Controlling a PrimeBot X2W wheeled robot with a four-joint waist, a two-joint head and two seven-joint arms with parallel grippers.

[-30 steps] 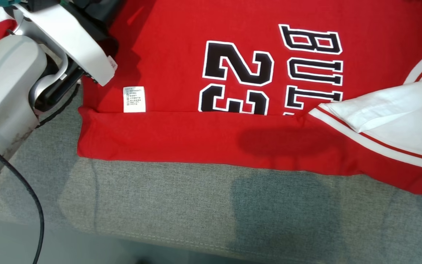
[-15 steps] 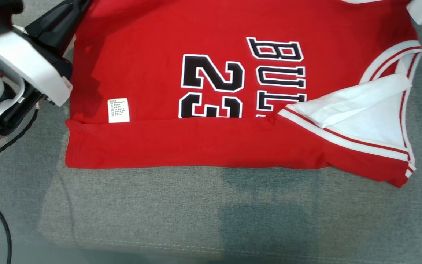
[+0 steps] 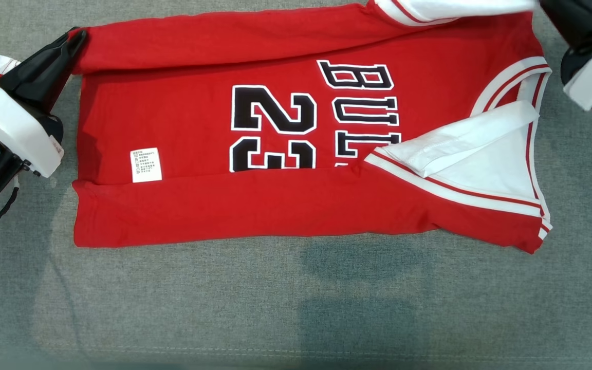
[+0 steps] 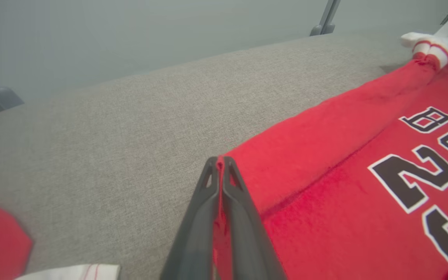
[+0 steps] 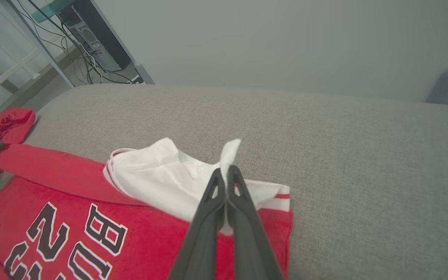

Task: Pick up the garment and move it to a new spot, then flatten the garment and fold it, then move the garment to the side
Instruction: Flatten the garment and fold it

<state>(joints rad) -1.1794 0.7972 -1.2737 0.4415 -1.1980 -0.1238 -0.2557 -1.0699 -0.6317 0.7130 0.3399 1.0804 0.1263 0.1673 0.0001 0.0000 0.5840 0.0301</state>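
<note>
The garment [image 3: 193,118] is a red jersey printed "BULLS 23", lying flat on a grey cushion [image 3: 275,298]. Its near long edge is folded up over the print, and a white sleeve [image 3: 460,139] lies across the right part. A far strip is folded over along the top. My left gripper [image 3: 77,38] is at the far left corner, shut on the red edge [image 4: 220,161]. Over at the far right corner, my right gripper [image 3: 545,5] is shut on the other white sleeve [image 5: 158,175], its tips [image 5: 226,171] pinching a peak of white cloth.
Another red cloth [image 5: 12,122] lies bunched past the garment's left end. The cushion's stitched front edge [image 3: 275,353] runs along the bottom. Beyond the cushion stand a computer tower with cables [image 5: 88,31] and grey frame legs [image 4: 327,17].
The head camera has shifted, so the whole jersey now shows lower and smaller. The far strip of the jersey and the right gripper have come into view. Both grippers stay shut.
</note>
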